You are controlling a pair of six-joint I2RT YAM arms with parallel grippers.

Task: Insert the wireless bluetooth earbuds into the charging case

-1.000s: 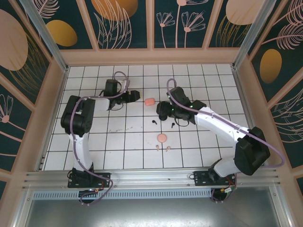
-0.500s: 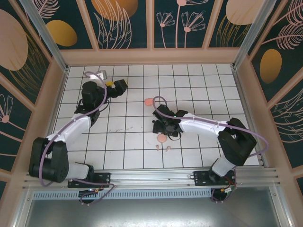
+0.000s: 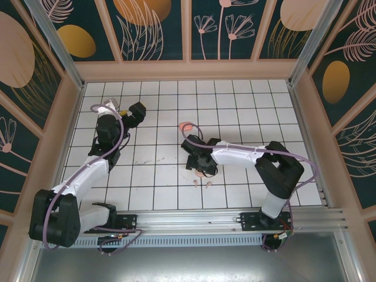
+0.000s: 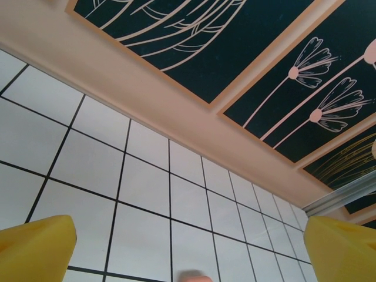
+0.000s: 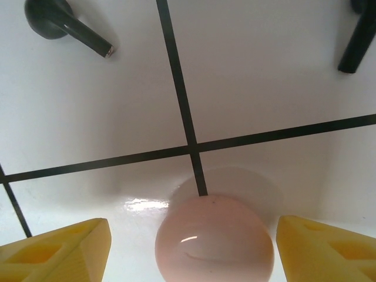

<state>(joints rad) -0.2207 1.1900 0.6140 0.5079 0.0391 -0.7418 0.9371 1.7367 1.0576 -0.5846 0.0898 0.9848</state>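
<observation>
Loose black earbuds (image 5: 59, 17) and pink earbuds (image 3: 194, 183) on a white tiled table (image 3: 247, 100).
At far left, left gripper (image 4: 189, 249), jaws wide, holding nothing. At centre, right gripper (image 5: 192, 252) astride a round pink case (image 5: 214, 235), jaws apart and clear of it, earbuds close by.

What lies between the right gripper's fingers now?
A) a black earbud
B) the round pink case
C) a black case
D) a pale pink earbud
B: the right wrist view shows the round pink case centred in the open right gripper, with a gap on each side.
</observation>
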